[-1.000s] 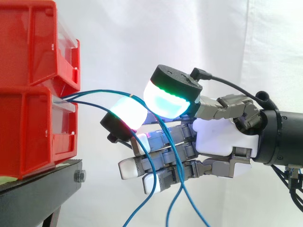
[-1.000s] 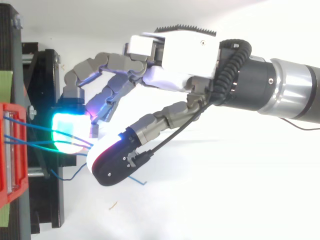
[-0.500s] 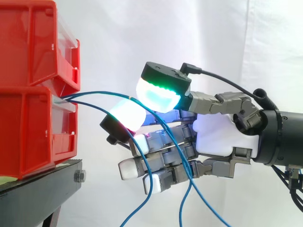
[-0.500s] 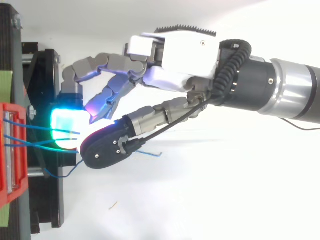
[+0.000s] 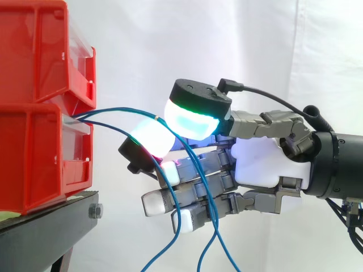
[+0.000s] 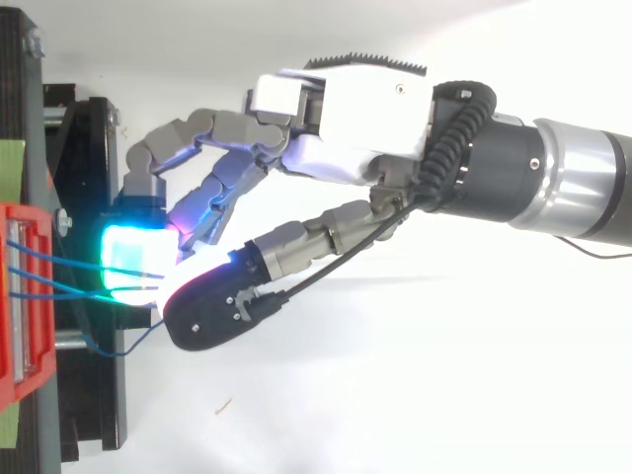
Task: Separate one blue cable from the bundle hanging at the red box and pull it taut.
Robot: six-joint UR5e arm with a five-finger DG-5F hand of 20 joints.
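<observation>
My hand (image 5: 258, 164) pinches two blue cables (image 5: 113, 111) between thumb and finger pads (image 5: 150, 137), near the red box (image 5: 34, 153). That holds them above the bundle (image 5: 108, 125) so a pull tightens both together.

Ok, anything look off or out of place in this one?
Nothing damaged or spilled. One oddity: two blue cables run from the lower red bin to the hand, pinched between its glowing pads, not one; loose ends hang crossed over its lower fingers. No single cable looks separated yet.
</observation>
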